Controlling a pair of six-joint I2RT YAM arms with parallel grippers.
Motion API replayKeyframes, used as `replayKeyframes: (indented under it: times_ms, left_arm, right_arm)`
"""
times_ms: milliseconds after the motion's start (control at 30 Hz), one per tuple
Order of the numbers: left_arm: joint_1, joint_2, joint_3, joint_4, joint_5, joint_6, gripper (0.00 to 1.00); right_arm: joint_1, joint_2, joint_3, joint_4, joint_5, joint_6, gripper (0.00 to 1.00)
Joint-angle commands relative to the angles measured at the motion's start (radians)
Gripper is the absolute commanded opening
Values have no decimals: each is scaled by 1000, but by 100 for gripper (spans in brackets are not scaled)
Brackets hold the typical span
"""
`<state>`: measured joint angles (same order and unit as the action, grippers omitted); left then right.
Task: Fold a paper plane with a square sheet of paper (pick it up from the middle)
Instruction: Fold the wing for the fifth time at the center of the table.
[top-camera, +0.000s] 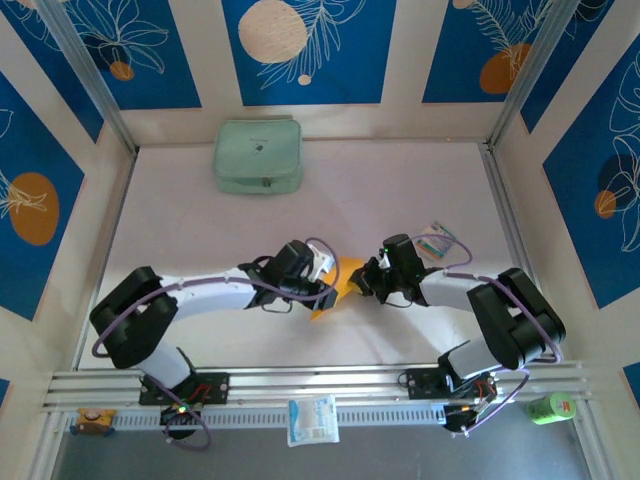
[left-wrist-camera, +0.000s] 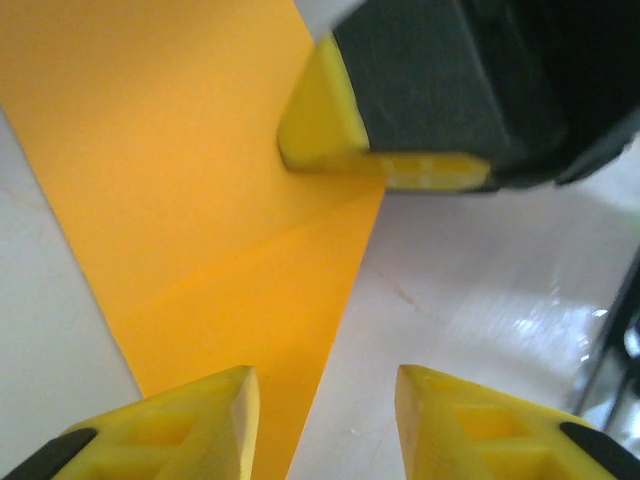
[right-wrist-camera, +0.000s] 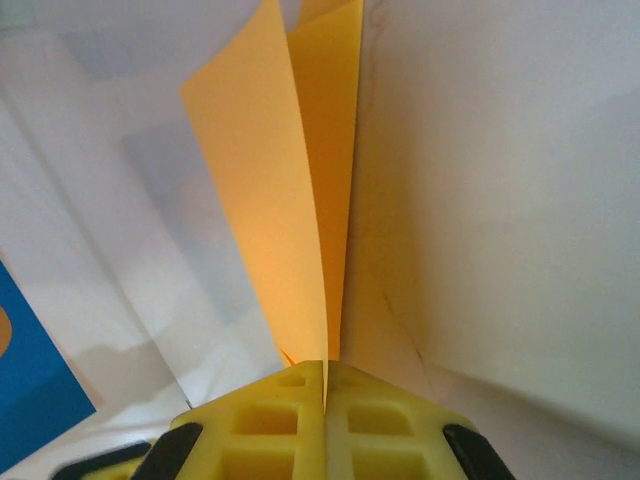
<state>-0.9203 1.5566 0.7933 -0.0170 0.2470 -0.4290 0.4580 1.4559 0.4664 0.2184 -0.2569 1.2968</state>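
Paper (right-wrist-camera: 290, 200) sits mid-table (top-camera: 400, 180) between the two arms. We see the right gripper (right-wrist-camera: 324, 385) pressed together on one edge of it, pinching the paper, with two orange layers fanning out from the fingers. Left gripper (left-wrist-camera: 325, 400) hangs just over the opposite end, jaws apart and gripping nothing: one finger is over paper, the other over bare table. From the left wrist we see a faint crease and the right fingertip (left-wrist-camera: 320, 120) touching the paper. Pouch (top-camera: 258, 157) lies well apart at the far edge.
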Motion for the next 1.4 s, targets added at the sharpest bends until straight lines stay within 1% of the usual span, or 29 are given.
replayKeyframes:
  times_ms: [0, 167, 333, 467, 667, 867, 1167, 1367]
  left_arm:
    - [-61, -9, -13, -65, -158, 106, 42]
    - [-150, 54, 50, -125, -302, 153, 44]
    - [-194, 114, 107, -176, -404, 182, 44]
    - [-210, 147, 133, -202, -453, 194, 42]
    - [-230, 167, 155, -221, -512, 198, 39]
    - [-245, 172, 165, -236, -574, 201, 33]
    - [-256, 173, 170, -239, -595, 209, 25]
    - [-258, 175, 173, -235, -585, 212, 24]
  right_arm:
    - [7, -13, 10, -43, 16, 40, 3]
    - [13, -11, 27, -63, 17, 39, 3]
    - [15, -17, 29, -70, 14, 40, 3]
    - [15, -26, 31, -75, 13, 41, 3]
    - [15, -35, 39, -86, 8, 39, 3]
    - [15, -38, 46, -94, 4, 35, 3]
    - [13, -35, 48, -104, 4, 33, 3]
    - [13, -31, 51, -106, 2, 33, 4]
